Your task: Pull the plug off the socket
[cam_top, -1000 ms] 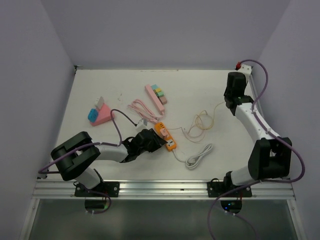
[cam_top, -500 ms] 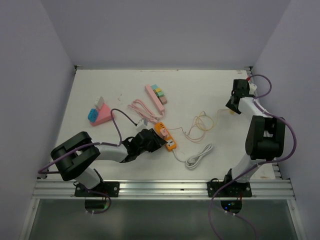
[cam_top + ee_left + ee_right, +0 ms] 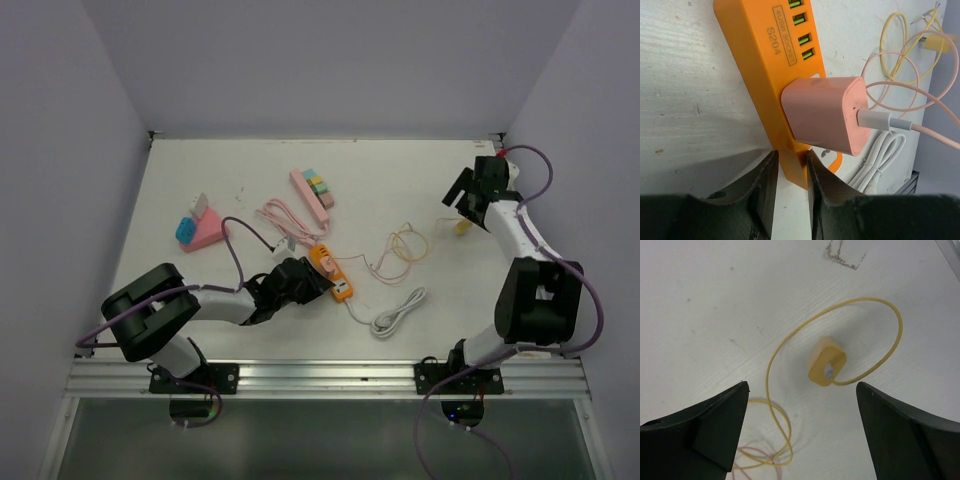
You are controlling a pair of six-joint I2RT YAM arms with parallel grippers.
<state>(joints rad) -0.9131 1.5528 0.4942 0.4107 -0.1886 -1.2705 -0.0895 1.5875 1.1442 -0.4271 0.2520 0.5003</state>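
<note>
Left gripper (image 3: 790,167): pinching the near end of the orange power strip (image 3: 757,65), apparently to pin it to the table (image 3: 200,170) against a pull.
Socket side: a pink charger (image 3: 827,112) sits fully seated in the strip, its cable trailing off to the right.
Right gripper (image 3: 801,386): fingers spread wide, holding nothing, hovering over a yellow plug (image 3: 826,362).
Yellow plug: lying loose on the table at the end of its yellow cable (image 3: 768,371), well apart from the strip.
Judgement: the yellow plug looks freed, while the pink charger is not yet pulled.
</note>
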